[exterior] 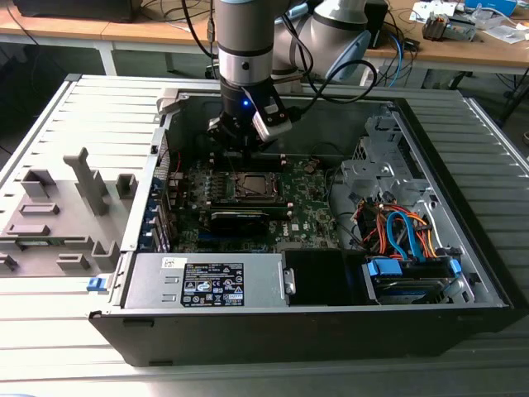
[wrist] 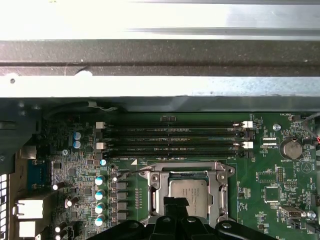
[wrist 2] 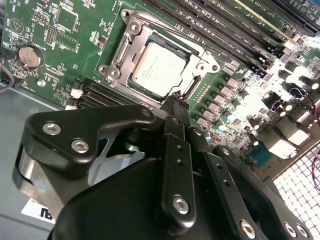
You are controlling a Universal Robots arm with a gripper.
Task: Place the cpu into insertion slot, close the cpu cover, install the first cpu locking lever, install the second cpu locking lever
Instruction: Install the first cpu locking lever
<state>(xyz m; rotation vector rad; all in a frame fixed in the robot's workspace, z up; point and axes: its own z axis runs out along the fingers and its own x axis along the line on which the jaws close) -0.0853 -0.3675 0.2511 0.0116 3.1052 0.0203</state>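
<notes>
**Op:** Second wrist view had the cpu (wrist 2: 159, 68) lying flat in the insertion slot (wrist 2: 192, 86), with the cpu cover (wrist 2: 126, 50) framing it. My gripper (wrist 2: 176, 102) sat just beside the socket's edge, fingertips pinched together with nothing between them.

**Desk:** Could you tell whether the cover was fully down?

**Op:** I couldn't. In the first wrist view the cover (wrist: 155, 187) looked seated around the chip (wrist: 186, 190), but the gripper (wrist: 175, 202) hid the near edge.

**Desk:** What worried you?

**Op:** A lever wire slipping off those narrow tips and springing back. I also judged that pressing off-line could scrape the motherboard (exterior: 310, 203), or load a cover that wasn't seated.
</notes>
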